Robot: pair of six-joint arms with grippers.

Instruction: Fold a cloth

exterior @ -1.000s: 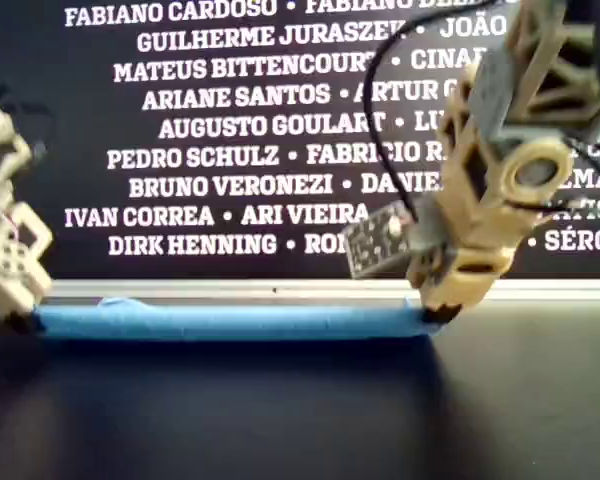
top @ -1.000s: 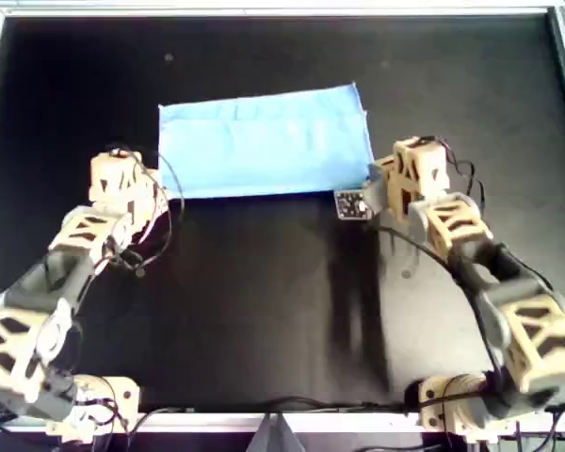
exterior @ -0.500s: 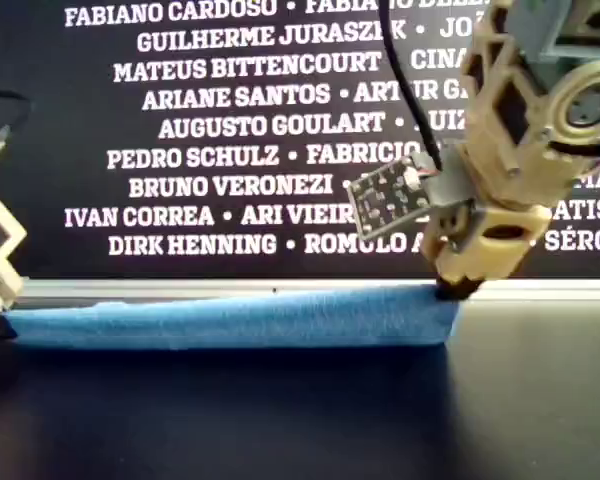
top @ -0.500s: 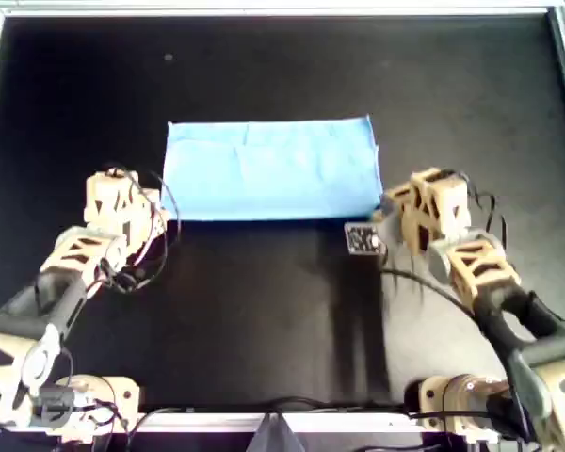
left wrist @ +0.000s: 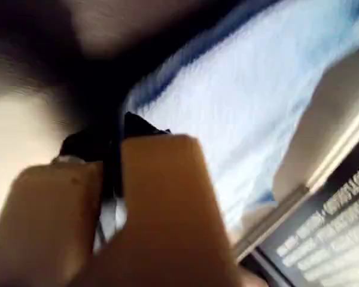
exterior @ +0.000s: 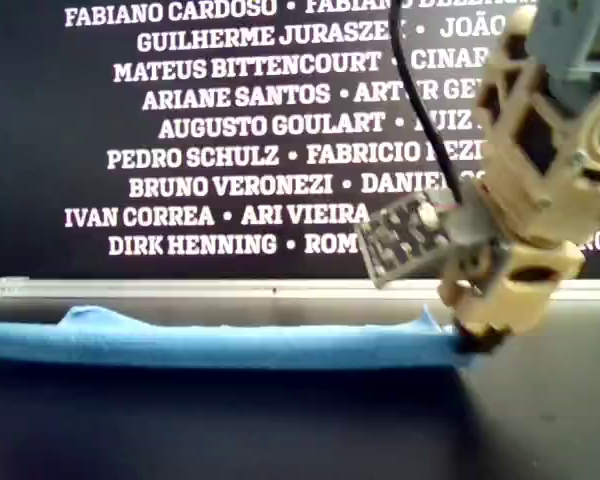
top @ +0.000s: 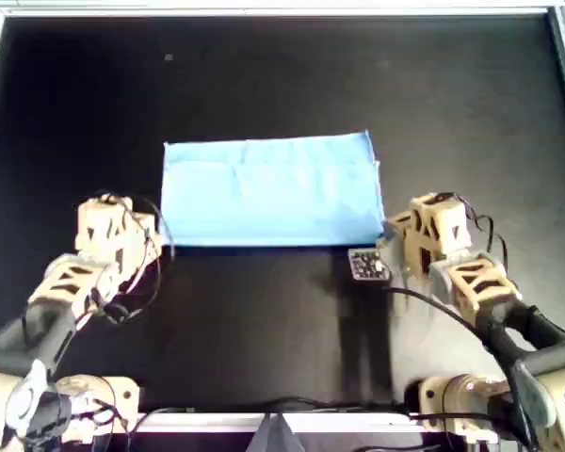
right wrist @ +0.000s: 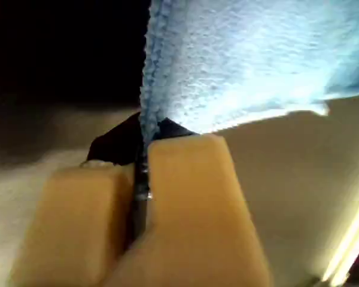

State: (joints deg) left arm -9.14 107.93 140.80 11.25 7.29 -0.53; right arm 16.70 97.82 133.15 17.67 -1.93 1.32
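Cloth (top: 269,189) flat at mid-counter (top: 264,330), near edge parallel to counter's front rim. Left gripper (top: 153,247) and right gripper (top: 390,229) at cloth's near corners, jaws of each closed on the hem. Name-printed banner (exterior: 230,130) behind. Bare counter all round.

The cloth (top: 269,190) lies flat between both claws, left gripper (top: 160,247) and right gripper (top: 388,235) at its near corners.

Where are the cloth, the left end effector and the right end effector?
cloth (top: 268,190): overhead view, middle of the sheet.
left end effector (left wrist: 115,149): left wrist view, between the fingertips.
right end effector (right wrist: 145,143): right wrist view, between the fingertips.
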